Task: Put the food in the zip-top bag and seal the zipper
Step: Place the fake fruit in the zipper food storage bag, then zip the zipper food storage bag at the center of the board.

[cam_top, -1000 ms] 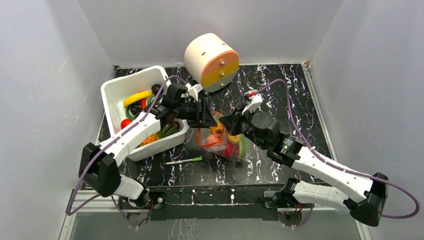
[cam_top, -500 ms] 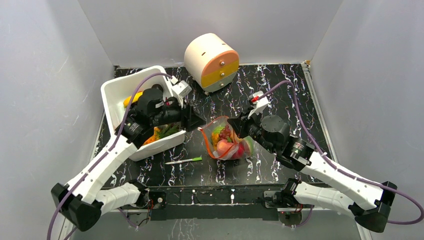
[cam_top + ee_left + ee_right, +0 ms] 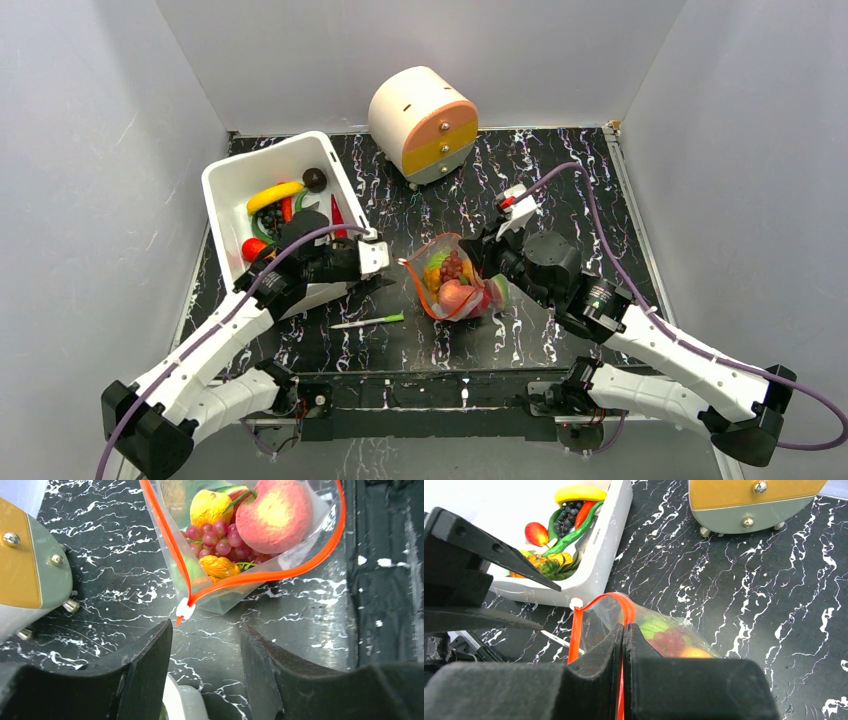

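The right gripper (image 3: 623, 630) is closed tight on the zipper (image 3: 165, 535) of the bag (image 3: 450, 295), at the right side of its mouth. The two fingers meet with the orange strip between them. The left gripper (image 3: 205, 640) stands wide with nothing between its fingers. It points at the white slider (image 3: 185, 611) on the left end of the strip, close to it but not touching.

The bag lies in the middle of the table (image 3: 560, 180), and its mouth is open in a loop. Inside is food (image 3: 452, 275) — a peach (image 3: 274, 515), grapes (image 3: 215, 537) and a yellow piece (image 3: 207, 505).

More pieces, a banana (image 3: 275, 195) among them, lie in the white bin (image 3: 225, 185) at the left, just beside the left gripper. A thin stick (image 3: 368, 321) lies on the table to the near left of the bag. A round drawer box (image 3: 425, 120) stands at the far side.
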Controlling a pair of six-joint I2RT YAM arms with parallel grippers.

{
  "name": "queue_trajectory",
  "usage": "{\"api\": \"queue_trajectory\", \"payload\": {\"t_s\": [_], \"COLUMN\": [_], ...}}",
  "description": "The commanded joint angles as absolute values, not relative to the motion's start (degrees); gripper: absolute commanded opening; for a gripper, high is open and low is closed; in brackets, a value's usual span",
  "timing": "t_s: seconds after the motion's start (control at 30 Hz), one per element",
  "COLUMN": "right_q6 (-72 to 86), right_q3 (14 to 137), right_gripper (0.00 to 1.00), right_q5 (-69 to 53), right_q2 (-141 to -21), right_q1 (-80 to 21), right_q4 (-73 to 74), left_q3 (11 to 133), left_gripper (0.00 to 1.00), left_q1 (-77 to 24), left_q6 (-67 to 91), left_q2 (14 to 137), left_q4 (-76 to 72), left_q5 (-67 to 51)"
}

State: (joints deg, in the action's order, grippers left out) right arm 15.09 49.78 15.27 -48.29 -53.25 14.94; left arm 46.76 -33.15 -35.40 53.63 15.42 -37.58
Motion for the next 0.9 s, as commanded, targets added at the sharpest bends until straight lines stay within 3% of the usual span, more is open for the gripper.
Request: {"api": "queue_trajectory", "payload": {"t_s": [0.0,0.47,0.6,0.7,0.87], "right_q6": [14.02,14.75,15.05,15.12,14.49], "right_q3": [50.1,48.87,48.77,49.1,48.77], "right_gripper": [0.0,0.0,0.0,0.0,0.0], "right_q5": [15.2,13.98,15.23,15.04,15.79], "right_q2": [-47.42,-46.93,-46.91,-47.09,-46.9], "right_q1": [-53.34,-53.35,-53.34,-53.32,-53.35], "right_q4": [11.14,11.59,11.34,11.34,11.48], "left_q3": [46.58,47.11,48.78,47.93,47.41], "left_gripper": [0.49,0.46,0.36,0.04,0.0], "left_q1": [-33.33,-33.33,-33.33,-33.32,-33.33], "left_q6": [-47.09,-47.17,-48.8,-48.32,-45.77], "left_q2": [55.97,63.65,65.64,64.59,61.6], "left_q4": [14.07,7.3,11.13,10.12,9.72], "left_q5": [-39.22,-40.36,-41.33,-41.8,-42.23]}}
